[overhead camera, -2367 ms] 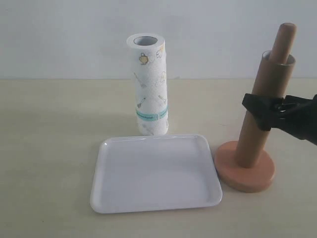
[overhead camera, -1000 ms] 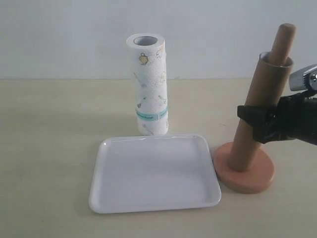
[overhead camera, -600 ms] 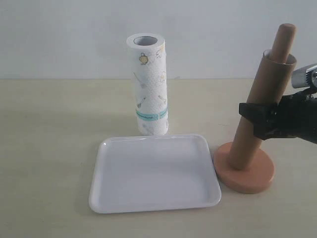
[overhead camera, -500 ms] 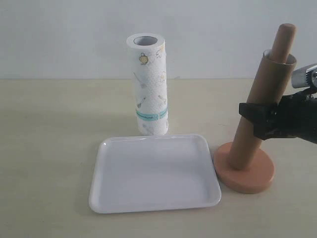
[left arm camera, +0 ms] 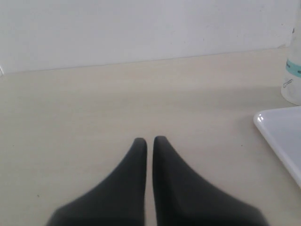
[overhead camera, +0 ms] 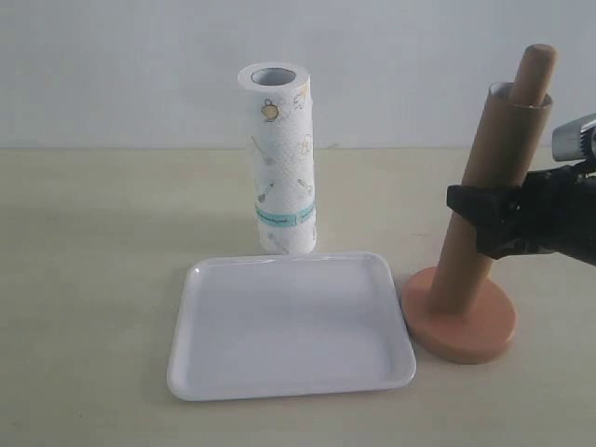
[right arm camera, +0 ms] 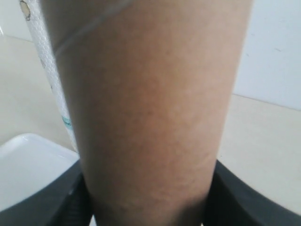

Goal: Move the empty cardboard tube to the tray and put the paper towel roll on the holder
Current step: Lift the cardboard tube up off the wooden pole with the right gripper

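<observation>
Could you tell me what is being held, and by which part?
The right gripper clamps the empty cardboard tube around mid-length; the left gripper holds nothing.

A beige tabletop (overhead camera: 93, 279) runs back to a plain white wall (overhead camera: 112, 65).

Plain white wall (overhead camera: 121, 65) behind beige tabletop (overhead camera: 93, 279).

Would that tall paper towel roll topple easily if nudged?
Probably: the paper towel roll stands on end, tall for its footprint, so a high push may tip it. Its hollow core suggests lightness; once down, it would likely roll.
</observation>
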Controlling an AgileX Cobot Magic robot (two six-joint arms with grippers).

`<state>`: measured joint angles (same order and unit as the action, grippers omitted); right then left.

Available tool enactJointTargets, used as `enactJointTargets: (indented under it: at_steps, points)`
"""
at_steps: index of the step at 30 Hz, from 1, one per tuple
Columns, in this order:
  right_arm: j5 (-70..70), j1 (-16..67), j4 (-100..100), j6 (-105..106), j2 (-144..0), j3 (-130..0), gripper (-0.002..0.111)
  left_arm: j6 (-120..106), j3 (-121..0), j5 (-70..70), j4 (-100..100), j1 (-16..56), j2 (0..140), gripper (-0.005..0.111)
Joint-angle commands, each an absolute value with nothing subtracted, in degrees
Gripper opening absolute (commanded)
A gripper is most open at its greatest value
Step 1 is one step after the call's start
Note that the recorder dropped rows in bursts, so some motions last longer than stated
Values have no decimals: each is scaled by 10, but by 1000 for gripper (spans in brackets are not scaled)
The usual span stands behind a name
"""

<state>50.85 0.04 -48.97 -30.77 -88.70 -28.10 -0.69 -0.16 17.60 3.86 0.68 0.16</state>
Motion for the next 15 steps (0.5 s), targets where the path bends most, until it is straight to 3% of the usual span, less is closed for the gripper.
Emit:
enactJointTargets:
  at_steps: [1, 15]
  points:
    - [524, 0, -482, -309, -885, -283, 0, -10, 0, 174, 36, 6, 0, 4]
    - [467, 0, -469, -304, -778, -283, 0, -10, 0, 174, 36, 6, 0, 4]
